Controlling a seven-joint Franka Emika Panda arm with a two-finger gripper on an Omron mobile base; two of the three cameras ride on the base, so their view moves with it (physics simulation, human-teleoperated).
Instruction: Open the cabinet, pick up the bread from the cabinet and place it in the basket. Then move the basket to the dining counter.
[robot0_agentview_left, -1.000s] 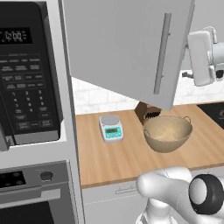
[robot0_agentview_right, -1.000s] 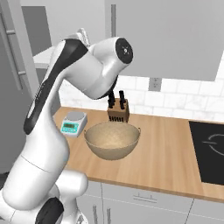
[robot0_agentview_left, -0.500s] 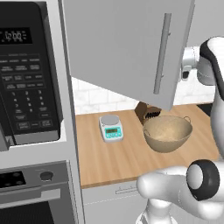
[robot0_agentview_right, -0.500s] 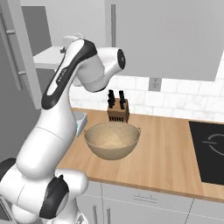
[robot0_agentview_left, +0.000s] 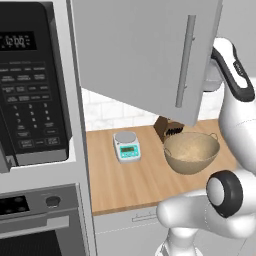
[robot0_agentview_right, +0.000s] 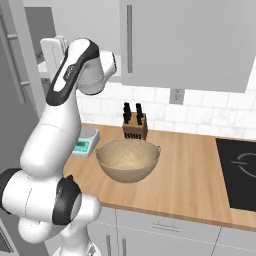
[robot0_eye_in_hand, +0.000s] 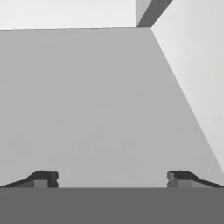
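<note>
Bread isn't visible yet — presumably on the shelf behind the swung-open door of the cabinet (robot0_agentview_left: 145, 55). Opening the door wider looks like the step in hand. Gripper (robot0_eye_in_hand: 111, 177) faces a flat grey panel, jaws spread wide, holding nothing; next it must push the door further open. Basket (robot0_agentview_right: 128, 160) sits empty on the counter (robot0_agentview_right: 190, 175), beside the knife block (robot0_agentview_right: 135, 126).

Facing a flat grey cabinet (robot0_eye_in_hand: 87, 109) surface close ahead, meeting a paler grey panel (robot0_eye_in_hand: 197, 65) on the right along a slanted edge. End effector (robot0_eye_in_hand: 112, 178) spread wide, 2 dark fingertips (robot0_eye_in_hand: 43, 178) low (nothing between them). White strip along the top.
</note>
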